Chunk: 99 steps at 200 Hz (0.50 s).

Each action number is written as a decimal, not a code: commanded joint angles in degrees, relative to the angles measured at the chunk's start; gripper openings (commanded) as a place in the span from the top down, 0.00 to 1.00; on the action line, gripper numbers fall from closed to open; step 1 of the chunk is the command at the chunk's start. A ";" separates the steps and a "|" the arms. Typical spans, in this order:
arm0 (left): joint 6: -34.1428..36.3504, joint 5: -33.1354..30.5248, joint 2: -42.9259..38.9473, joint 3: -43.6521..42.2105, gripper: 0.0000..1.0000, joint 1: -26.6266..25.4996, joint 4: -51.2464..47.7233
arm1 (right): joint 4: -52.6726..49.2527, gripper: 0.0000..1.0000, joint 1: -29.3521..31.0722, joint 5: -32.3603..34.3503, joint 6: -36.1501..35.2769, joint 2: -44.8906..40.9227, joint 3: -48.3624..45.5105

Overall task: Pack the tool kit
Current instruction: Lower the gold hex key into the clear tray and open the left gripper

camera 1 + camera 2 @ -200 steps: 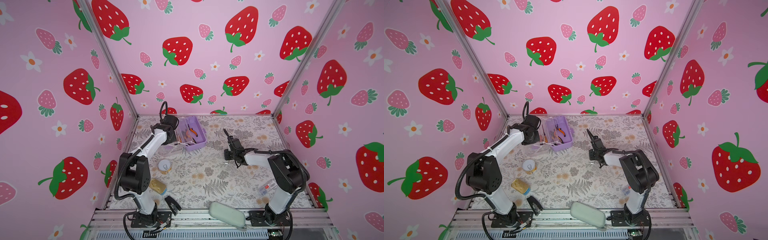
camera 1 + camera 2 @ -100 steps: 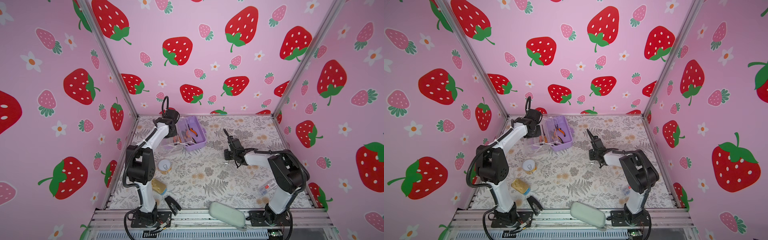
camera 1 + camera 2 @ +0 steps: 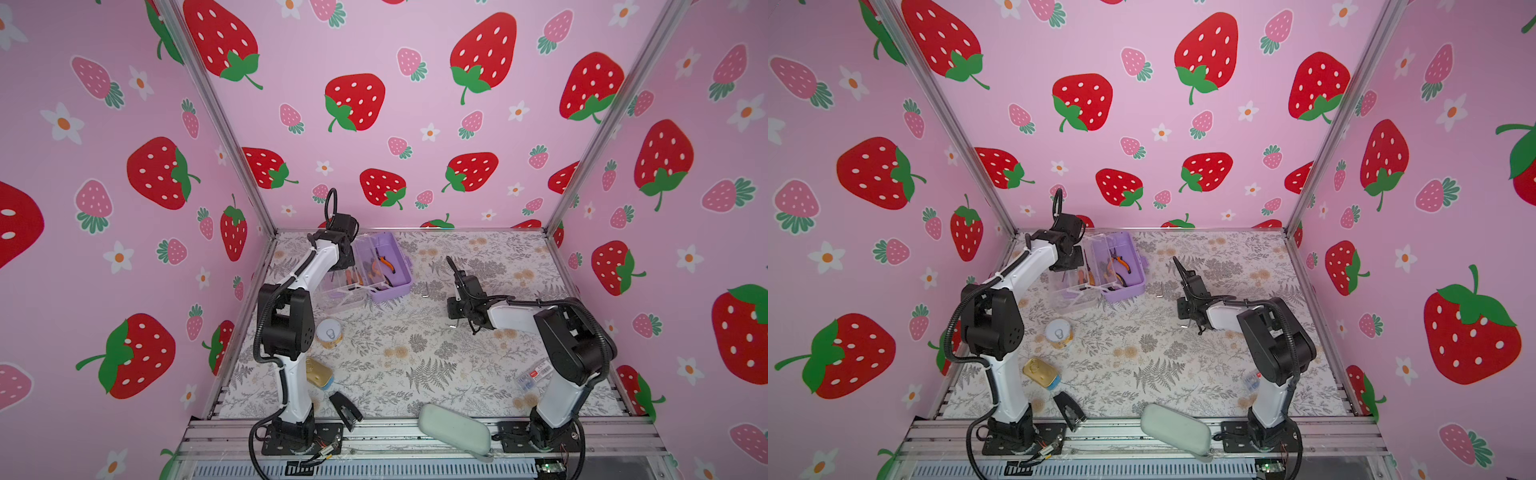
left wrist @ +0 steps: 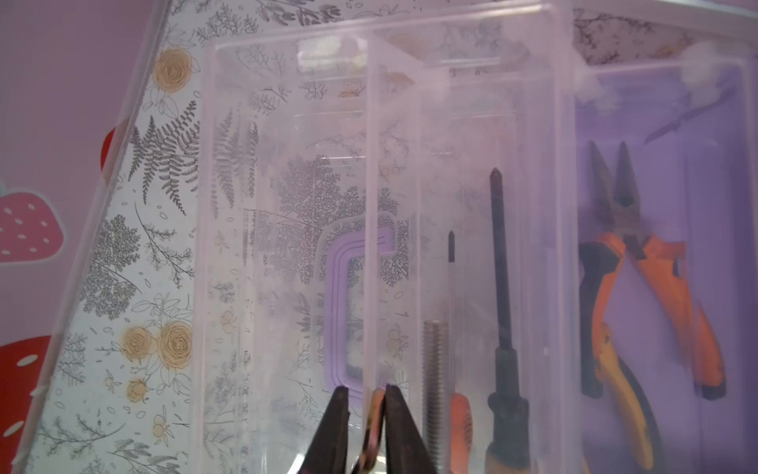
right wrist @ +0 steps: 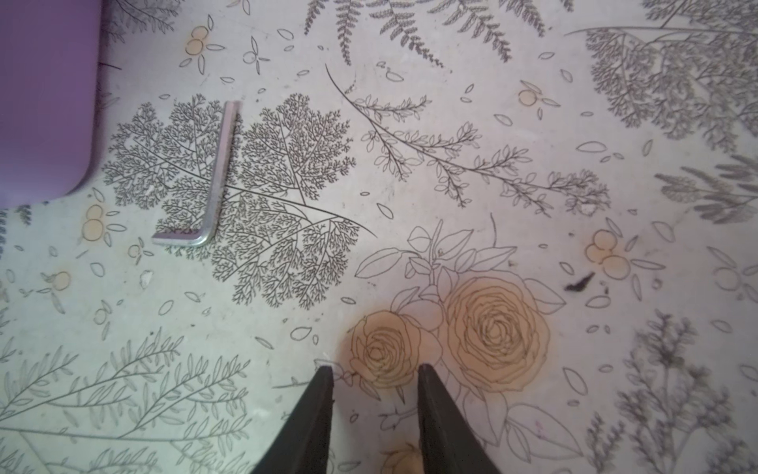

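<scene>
Reaching over the open tool kit (image 3: 392,291), the left pincer (image 4: 366,388) holds its jaws at a slit above the clear tray (image 4: 369,184) and appears to pinch something thin. It shows orange in the slit but cannot be identified. Just beside that pincer, in the tray, lie the screwdrivers (image 4: 500,266). Beyond them, in the lilac base (image 5: 41,102), sit the orange-handled pliers (image 4: 656,295).

The right pincer (image 5: 374,367) hovers spread and empty above the floral table (image 5: 574,102). A lone hex key (image 5: 217,172) lies flat ahead of its tips and to its left, between it and the kit, touching neither.

The risks, on this reading, are two. The thin thing in the left jaws offers little purchase, so it could tilt or slip and fall. The hex key, flush with the table, could skid away from closing jaws, or be left out when the kit is closed.
</scene>
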 commanded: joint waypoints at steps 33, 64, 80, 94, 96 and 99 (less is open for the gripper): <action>0.35 -0.16 -0.34 2.94 0.88 0.92 -2.11 | -4.85 0.63 0.30 -1.43 0.10 2.95 -0.26; 0.61 -0.17 -2.02 2.78 0.89 1.44 -2.59 | -4.91 0.63 0.30 -1.71 0.20 3.02 -0.16; 0.77 -0.23 -2.98 2.56 0.90 1.79 -2.64 | -4.92 0.63 0.30 -1.80 0.20 3.02 -0.16; 0.84 -0.27 -3.99 2.24 0.90 2.21 -2.58 | -5.00 0.63 0.30 -1.98 0.15 2.98 -0.16; 0.87 -0.29 -4.14 2.13 0.90 2.27 -2.59 | -5.00 0.63 0.30 -1.98 0.14 2.97 -0.16; 0.87 -0.41 -4.33 2.04 0.90 2.40 -2.58 | -5.00 0.63 0.30 -2.00 0.19 2.99 -0.16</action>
